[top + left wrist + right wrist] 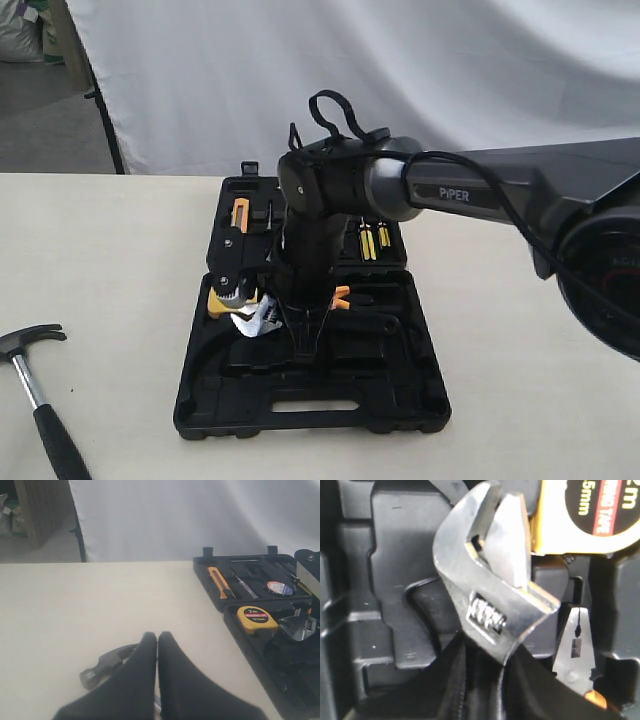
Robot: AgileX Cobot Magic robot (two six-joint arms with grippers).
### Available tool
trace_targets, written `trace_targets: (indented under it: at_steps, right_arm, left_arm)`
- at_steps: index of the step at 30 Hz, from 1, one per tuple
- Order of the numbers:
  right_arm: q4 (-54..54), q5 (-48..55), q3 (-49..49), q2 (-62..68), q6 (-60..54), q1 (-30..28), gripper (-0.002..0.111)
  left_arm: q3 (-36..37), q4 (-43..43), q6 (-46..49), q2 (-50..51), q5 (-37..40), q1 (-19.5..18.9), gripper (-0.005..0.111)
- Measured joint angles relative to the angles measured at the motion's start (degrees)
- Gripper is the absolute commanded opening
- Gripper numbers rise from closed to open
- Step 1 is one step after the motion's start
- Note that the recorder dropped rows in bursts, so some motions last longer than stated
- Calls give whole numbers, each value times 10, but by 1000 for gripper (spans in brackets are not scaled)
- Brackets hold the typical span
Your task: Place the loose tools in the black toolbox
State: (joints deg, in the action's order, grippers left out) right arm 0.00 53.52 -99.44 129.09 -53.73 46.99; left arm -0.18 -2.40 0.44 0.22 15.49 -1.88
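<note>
wrench (495, 595) first: where is it, and how is it held?

it is held by the right gripper (305, 345), which is closed on its handle close to the head. it is held low over the near half of the black toolbox (310, 422), with the silver head just beside the yellow tape measure (222, 303).

why is it held that way?

the handle is gripped just below the head so the head is free. that way the head can likely be lined up with a hollow in the box. care is needed, since the pliers (577, 650) are lying close by.

how does it look?

a shiny silver head is seen, with a curved jaw, a gap that is nearly shut, and a small ridged wheel under it. whether the box is touched by it cannot be told.

and the other tools?

the hammer (55, 435) is seen on the counter (120, 250), apart from the box. the left gripper (157, 642) is pressed shut with nothing in it. it is hung above the counter, with the hammer head ahead and below, most likely so the hammer can be picked up next. the small tape roll (279, 587) is seen in the far half of the box.
</note>
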Motion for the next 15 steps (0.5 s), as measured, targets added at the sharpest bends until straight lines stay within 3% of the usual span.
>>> trace_targets:
  at_steps: [5,15]
  right_arm:
    - [-20,0,0,0,52,1,0]
    - [-221,-3,15,7,242,46,0]
  left_arm:
    - [0,0,0,0,0,0,1]
    - [0,0,0,0,0,0,1]
